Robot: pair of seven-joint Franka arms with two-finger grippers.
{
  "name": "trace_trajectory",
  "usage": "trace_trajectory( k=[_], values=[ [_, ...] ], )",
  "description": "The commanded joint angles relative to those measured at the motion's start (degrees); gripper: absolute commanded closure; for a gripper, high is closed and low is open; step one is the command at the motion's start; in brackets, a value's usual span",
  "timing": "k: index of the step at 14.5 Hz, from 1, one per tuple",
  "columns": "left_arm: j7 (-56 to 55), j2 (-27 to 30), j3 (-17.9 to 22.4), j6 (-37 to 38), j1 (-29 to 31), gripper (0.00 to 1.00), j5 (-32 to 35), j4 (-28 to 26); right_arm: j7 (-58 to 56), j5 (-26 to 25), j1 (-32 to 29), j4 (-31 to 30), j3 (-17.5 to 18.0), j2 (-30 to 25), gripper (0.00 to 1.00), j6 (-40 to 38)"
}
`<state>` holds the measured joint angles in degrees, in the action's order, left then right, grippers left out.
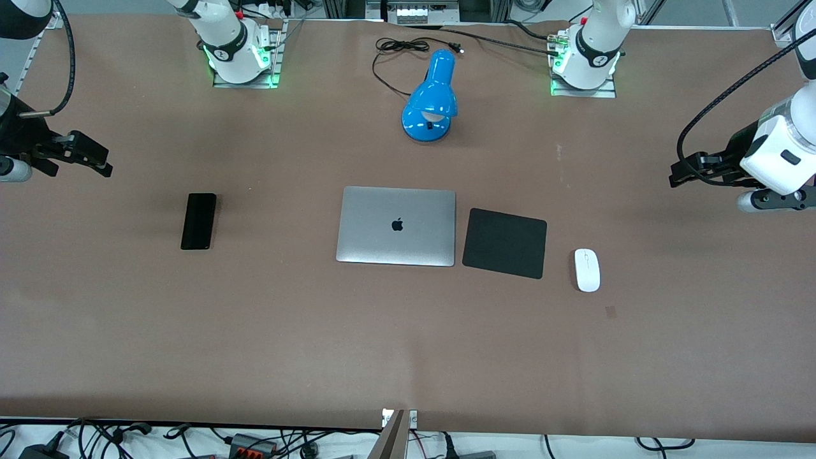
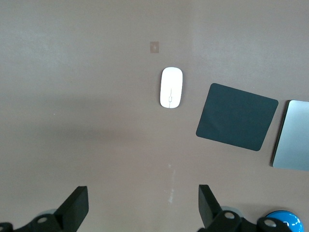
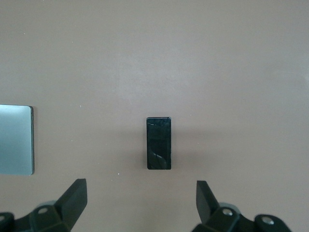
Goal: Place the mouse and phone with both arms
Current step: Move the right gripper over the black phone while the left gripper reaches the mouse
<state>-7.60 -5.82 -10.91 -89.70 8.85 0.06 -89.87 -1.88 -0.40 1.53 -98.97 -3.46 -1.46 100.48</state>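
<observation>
Showing the approach step, with neither item grasped: phone (image 1: 198, 221) toward the laptop's (image 1: 396, 225) right-arm end, mouse (image 1: 586, 269) toward its left-arm end past the mouse pad (image 1: 504, 242); left gripper (image 2: 144, 208) and right gripper (image 3: 141, 205), jaws apart, must descend.

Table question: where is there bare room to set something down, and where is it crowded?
Bare table runs nearer the front camera than the phone, laptop, black pad and mouse. Another free patch lies between phone and laptop. Crowded: laptop, pad and mouse sit close together, with the blue lamp and its cable farther back. The open left gripper and right gripper hang at the table's ends.
</observation>
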Motion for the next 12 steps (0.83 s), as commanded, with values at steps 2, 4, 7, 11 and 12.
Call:
trace_trajectory(
  k=[2, 4, 7, 11, 12],
  values=[
    [1.5, 0.3, 0.4, 0.8, 0.2, 0.00, -1.2, 0.4, -0.4, 0.0, -0.6, -0.9, 0.5, -1.6, 0.00, -0.5],
    [1.5, 0.2, 0.4, 0.8, 0.2, 0.00, -1.2, 0.4, -0.4, 0.0, -0.6, -0.8, 0.6, -1.6, 0.00, -0.5],
    [1.5, 0.2, 0.4, 0.8, 0.3, 0.00, -1.2, 0.5, -0.4, 0.0, -0.6, -0.8, 0.6, -1.4, 0.00, -0.5],
    [1.5, -0.2, 0.5, 0.8, 0.5, 0.00, -1.2, 1.2, -0.6, -0.4, -0.4, -1.0, 0.7, -0.8, 0.00, -0.5],
    [1.4, -1.0, 0.5, 0.8, 0.5, 0.00, -1.1, 1.5, -0.8, -0.7, -0.3, -1.0, 0.7, 0.0, 0.00, -0.5]
  ],
)
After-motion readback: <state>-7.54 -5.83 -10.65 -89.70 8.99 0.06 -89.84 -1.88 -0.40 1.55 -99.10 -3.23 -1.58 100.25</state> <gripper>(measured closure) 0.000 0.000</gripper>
